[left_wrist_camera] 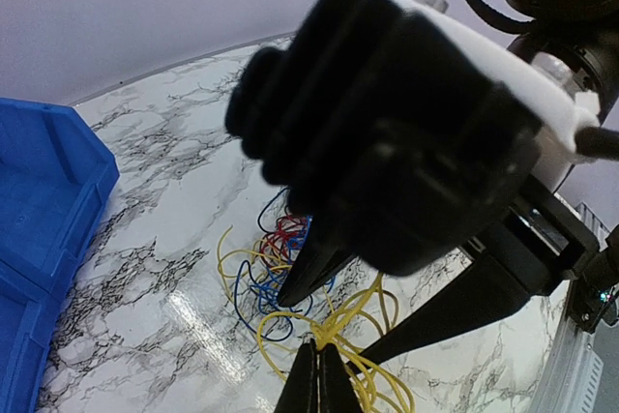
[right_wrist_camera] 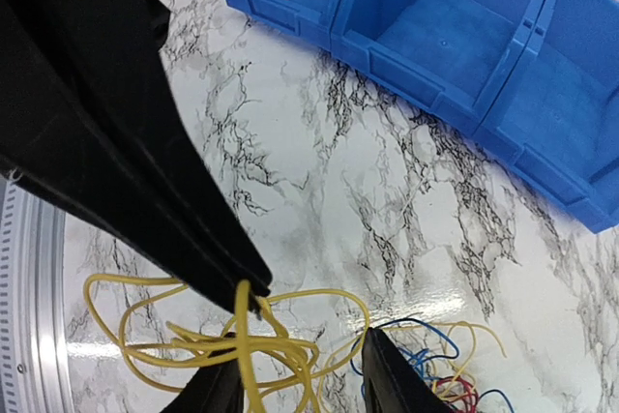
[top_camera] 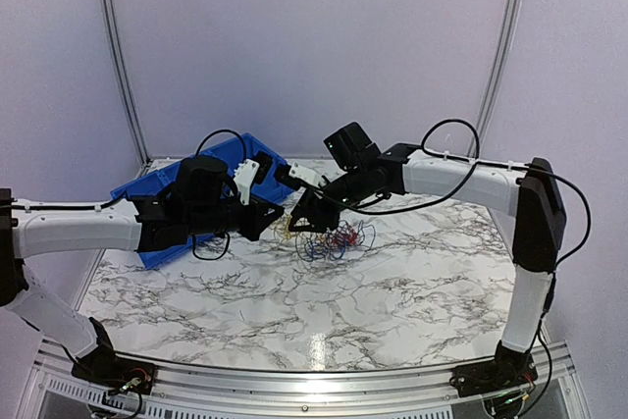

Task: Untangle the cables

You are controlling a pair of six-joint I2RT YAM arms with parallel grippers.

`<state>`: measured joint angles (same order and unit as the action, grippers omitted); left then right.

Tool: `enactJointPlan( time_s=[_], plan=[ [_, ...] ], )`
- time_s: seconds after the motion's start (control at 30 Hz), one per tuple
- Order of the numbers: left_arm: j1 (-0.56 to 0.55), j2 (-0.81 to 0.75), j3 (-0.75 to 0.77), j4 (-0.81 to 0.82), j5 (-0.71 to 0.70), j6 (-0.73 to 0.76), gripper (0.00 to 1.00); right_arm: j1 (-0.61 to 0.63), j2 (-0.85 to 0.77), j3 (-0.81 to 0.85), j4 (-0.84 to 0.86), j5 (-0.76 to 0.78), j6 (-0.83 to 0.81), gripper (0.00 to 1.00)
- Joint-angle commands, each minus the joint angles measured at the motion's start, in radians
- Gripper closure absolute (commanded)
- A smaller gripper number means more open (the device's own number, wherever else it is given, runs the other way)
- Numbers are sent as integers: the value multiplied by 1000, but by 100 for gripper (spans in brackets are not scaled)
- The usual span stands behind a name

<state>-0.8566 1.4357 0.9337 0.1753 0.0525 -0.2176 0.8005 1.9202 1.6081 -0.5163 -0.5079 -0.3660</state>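
Cables (top_camera: 326, 236) lay in a yellow, red and blue tangle near the middle of the table (top_camera: 392, 291), just right of the blue bin (top_camera: 137, 188) at its far left corner. The left gripper (left_wrist_camera: 315, 379) clenched yellow strands; the right gripper (right_wrist_camera: 302, 350), jaws released, crowded close over them

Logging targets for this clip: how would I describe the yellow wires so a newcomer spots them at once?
On the marble table, beside the blue bin, lies a small tangle of thin wires. The yellow wires form its bin-side clump, pinched by the left end effector; their neighbours are blue wires and red wires.
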Motion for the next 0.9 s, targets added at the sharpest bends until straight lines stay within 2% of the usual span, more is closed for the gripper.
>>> enactJointPlan(
  time_s=[0.0, 0.2, 0.37, 0.43, 0.83, 0.87],
  plan=[
    [-5, 4, -6, 35, 10, 4, 100, 1, -49, 36, 10, -13, 23, 55],
    [-5, 16, -6, 35, 3, 5, 100, 0, -122, -7, 27, -2, 7, 54],
    [-6, 24, 1, 35, 5, 6, 100, -1, -128, -18, 41, 3, 11, 70],
    [-6, 26, 7, 36, 7, 6, 100, -1, -115, -14, 37, 1, 15, 73],
    [-7, 28, 19, 42, 10, 0, 100, -6, -98, -17, 37, 45, 17, 73],
    [-9, 29, 20, 43, 10, -1, 100, -9, -98, -19, 38, 44, 16, 76]
  ],
)
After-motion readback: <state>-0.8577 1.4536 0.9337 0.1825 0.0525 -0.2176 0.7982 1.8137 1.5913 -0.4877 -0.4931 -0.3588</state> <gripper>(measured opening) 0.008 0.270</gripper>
